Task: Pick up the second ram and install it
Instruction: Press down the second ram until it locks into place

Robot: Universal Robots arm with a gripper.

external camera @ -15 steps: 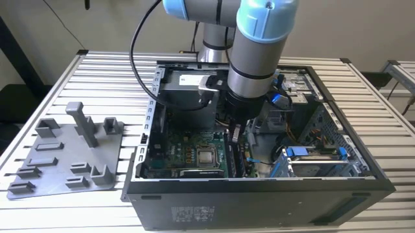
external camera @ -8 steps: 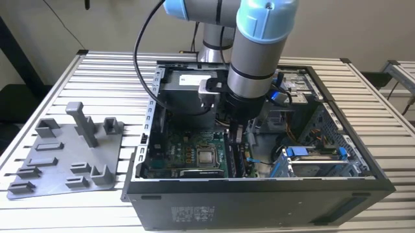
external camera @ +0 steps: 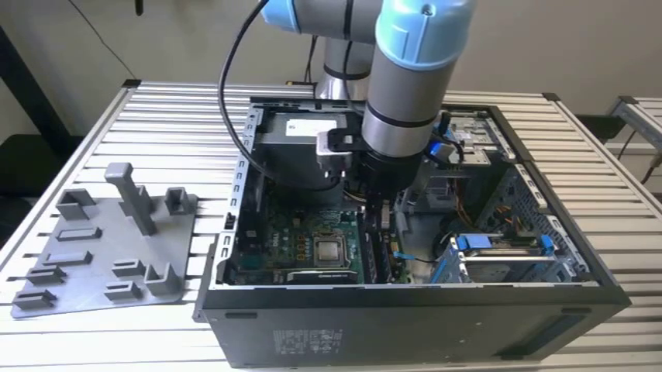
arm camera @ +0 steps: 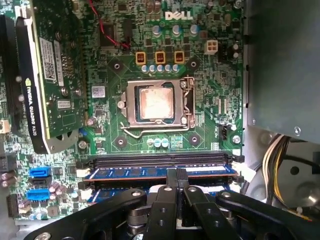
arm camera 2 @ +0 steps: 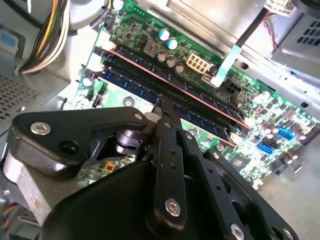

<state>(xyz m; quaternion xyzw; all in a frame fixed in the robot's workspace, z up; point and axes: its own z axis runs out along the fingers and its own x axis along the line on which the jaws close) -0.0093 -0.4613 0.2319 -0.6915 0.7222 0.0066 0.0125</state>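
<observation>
The second ram (arm camera: 130,172) is a long narrow stick that stands on edge in a memory slot of the motherboard (arm camera: 210,115), inside the open computer case (external camera: 414,310). It looks dark blue here, also in the second wrist view (arm camera 2: 130,87). My gripper (arm camera: 177,172) reaches straight down into the case (external camera: 379,229). Its two black fingers are shut side by side with nothing between them. Their tips (arm camera 2: 162,104) rest on the stick's upper edge, about midway along its length. A parallel dark strip with a reddish edge (arm camera 2: 145,64) runs alongside. The slot towards the processor (arm camera: 150,160) looks black.
A processor socket (arm camera: 155,102) and a graphics card (arm camera: 50,75) lie close to the slots. The power supply (external camera: 300,147), drive cage (external camera: 507,256) and yellow cable bundle (arm camera: 275,160) crowd the case. A grey fixture plate (external camera: 104,248) with upright posts lies on the slatted table at the exterior view's left.
</observation>
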